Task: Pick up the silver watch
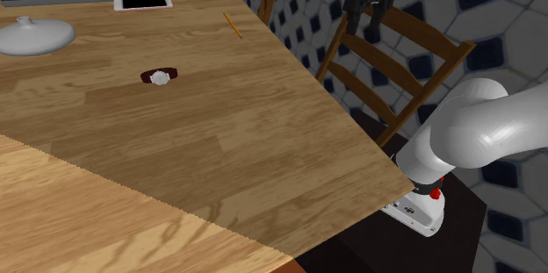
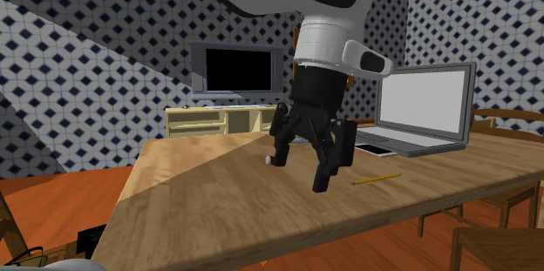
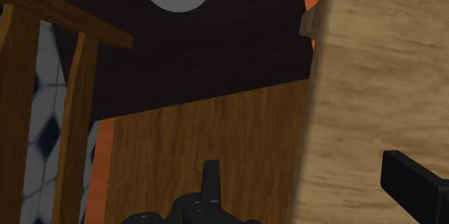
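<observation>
watch [image 1: 160,76]: on desk [image 1: 263,157], left of centre in shoulder view, strap running left-right. gripper [image 1: 364,18]: upper right, beyond desk edge, spread wide, empty; watch well apart, lower left.

Both exterior views over table [image 1: 263,140]

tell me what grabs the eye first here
The black gripper, fingers apart, looms large in the second exterior view; the shoulder view shows it over a wooden chair, off the table. The watch lies small mid-table, an open laptop beyond it.
</observation>
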